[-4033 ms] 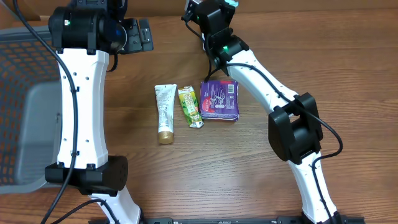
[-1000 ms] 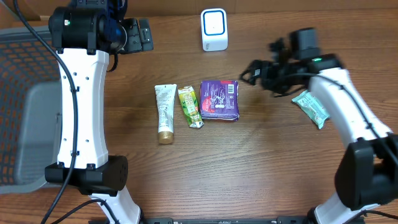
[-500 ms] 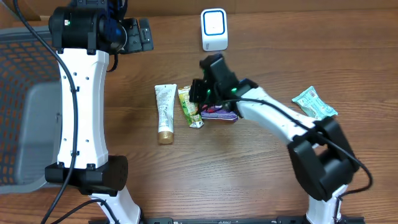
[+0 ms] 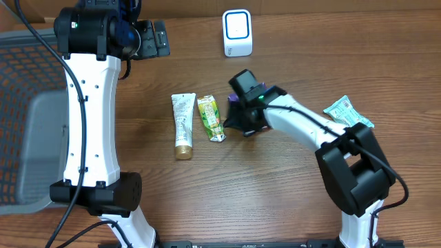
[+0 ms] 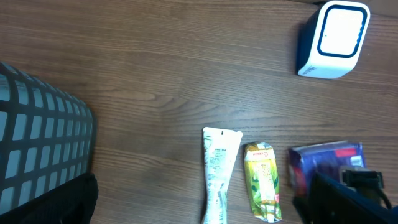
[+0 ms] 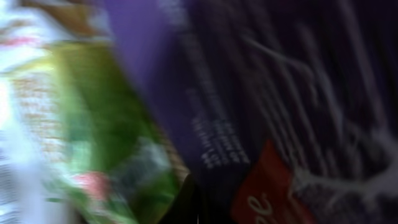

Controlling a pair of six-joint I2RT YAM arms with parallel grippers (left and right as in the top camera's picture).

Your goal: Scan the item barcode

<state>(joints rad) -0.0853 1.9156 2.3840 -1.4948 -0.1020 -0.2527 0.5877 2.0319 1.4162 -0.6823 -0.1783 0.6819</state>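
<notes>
Jaws on the right gripper are pinched right down. They sit low over the left end of the purple packet, with the arm reaching in from the right. The wrist camera is pressed so close that it shows mostly blurred purple print, so I can't see the contact itself, but it looks to me like a grip on the packet's edge. A thin flat pack offers little else to take hold of, which would explain the low approach from the end.

The packet lies flat on the wooden table. It is the right-hand piece in a short row, just beside a green sachet, with a white tube further left. The fingers are close to the sachet, so I'd guess a careless lift could drag it along.

The barcode scanner stands near the far edge, well apart from the row, so the packet will have to be lifted and its code turned toward the window. Which face carries the code I can't make out.

A mint-green packet lies off alone to the right. The left gripper hangs spread wide and empty at the far left, near the mesh basket and out of the working arm's way.
</notes>
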